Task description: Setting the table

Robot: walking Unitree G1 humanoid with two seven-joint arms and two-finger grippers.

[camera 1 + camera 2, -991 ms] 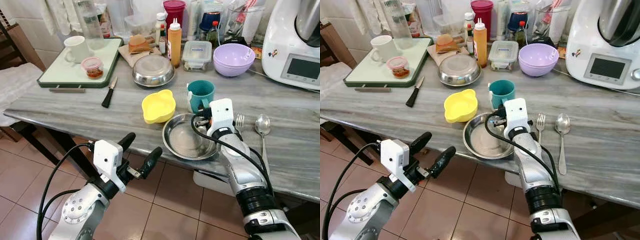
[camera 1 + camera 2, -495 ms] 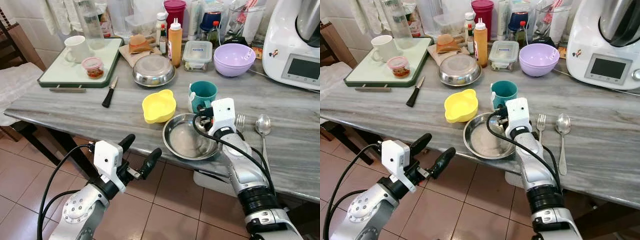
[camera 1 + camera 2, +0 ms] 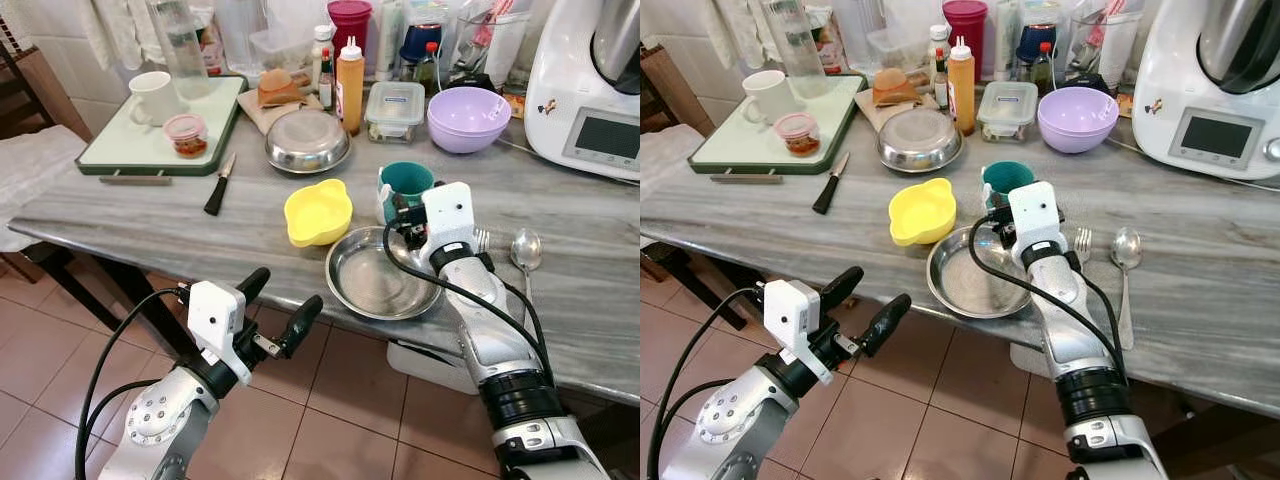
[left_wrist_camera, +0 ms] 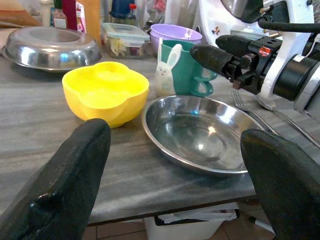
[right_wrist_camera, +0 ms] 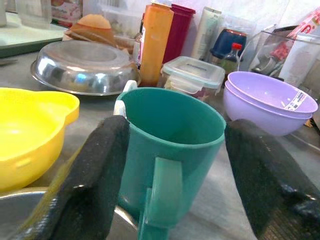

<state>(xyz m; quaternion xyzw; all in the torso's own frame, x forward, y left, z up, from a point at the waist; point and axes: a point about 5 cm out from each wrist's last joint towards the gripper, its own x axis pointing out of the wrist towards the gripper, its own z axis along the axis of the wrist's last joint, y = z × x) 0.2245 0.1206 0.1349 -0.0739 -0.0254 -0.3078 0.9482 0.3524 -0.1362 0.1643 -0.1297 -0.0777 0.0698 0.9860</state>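
Between the spread fingers of the right gripper [image 5: 170, 185] stands the teal mug [image 5: 167, 137], handle facing it, not yet clamped. Steel plate [image 3: 380, 275] sits just below the gripper, yellow bowl [image 3: 318, 211] beside. Left gripper [image 3: 278, 308] hangs open off the counter edge [image 3: 150, 215].

The teal mug [image 5: 167, 150] sits between the right gripper's [image 5: 175, 185] spread fingers [image 5: 92, 185], with little slack either side. The yellow bowl [image 3: 318, 212] crowds one flank, and the steel plate [image 3: 380, 275] lies just below. Behind stand the lidded box [image 3: 395, 108] and purple bowls [image 3: 467, 117], apparently with a gap. The fork [image 3: 1081, 242] and spoon [image 3: 1125, 262] lie beside the arm.
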